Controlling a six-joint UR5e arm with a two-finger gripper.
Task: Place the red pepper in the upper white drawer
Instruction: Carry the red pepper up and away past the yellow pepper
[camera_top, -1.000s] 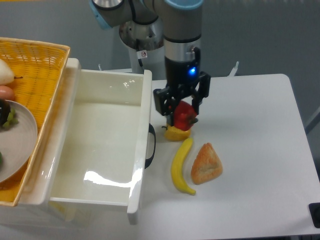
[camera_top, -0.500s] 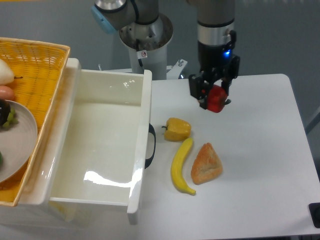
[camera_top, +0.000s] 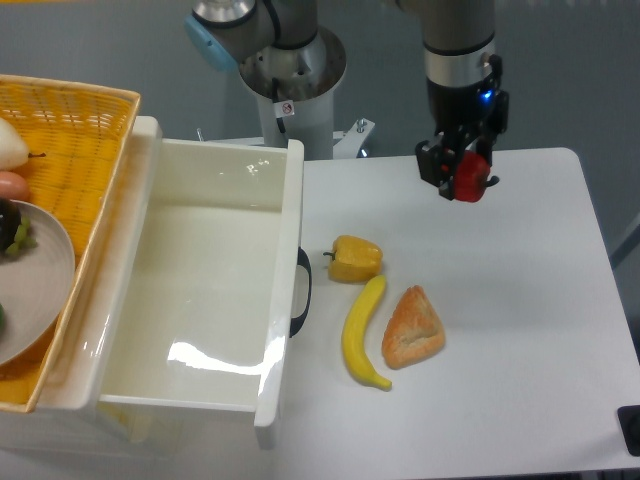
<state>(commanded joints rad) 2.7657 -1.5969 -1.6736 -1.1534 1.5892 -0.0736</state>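
to the right of yellow pepper (camera_top: 355, 259), hand (camera_top: 462, 177) grips red pepper (camera_top: 470, 177).

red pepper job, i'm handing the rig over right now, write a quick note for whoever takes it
Claw: shut on the red pepper, held up off the table near the far right side.
Upper white drawer: pulled open, nothing visible inside, on the left of the table.
Done: pepper picked up.
Left: carry it left over the drawer, lower it and release.
Still on the table between the two: yellow pepper, banana, pastry.
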